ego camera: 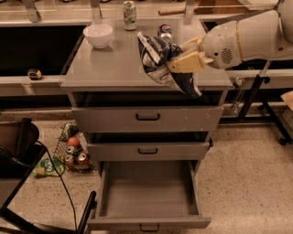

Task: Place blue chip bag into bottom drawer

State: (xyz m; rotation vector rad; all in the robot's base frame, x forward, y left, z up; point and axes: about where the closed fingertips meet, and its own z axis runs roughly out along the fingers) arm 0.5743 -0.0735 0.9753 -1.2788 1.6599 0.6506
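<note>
The blue chip bag (161,63) is a crumpled navy foil bag with white lettering. It hangs in the air above the right half of the cabinet top (114,68). My gripper (179,55) reaches in from the right on a white arm and is shut on the bag's right side, with tan fingers (187,62) pressed on the foil. The bottom drawer (149,192) is pulled out below, its flat grey floor bare, its black handle at the front edge. The bag is well above it and slightly to the right.
A white bowl (98,34) and a soda can (130,8) stand at the back of the cabinet top, another can (165,31) behind the bag. The two upper drawers (147,119) stand slightly ajar. A wire basket with cans (73,151) sits on the floor at left.
</note>
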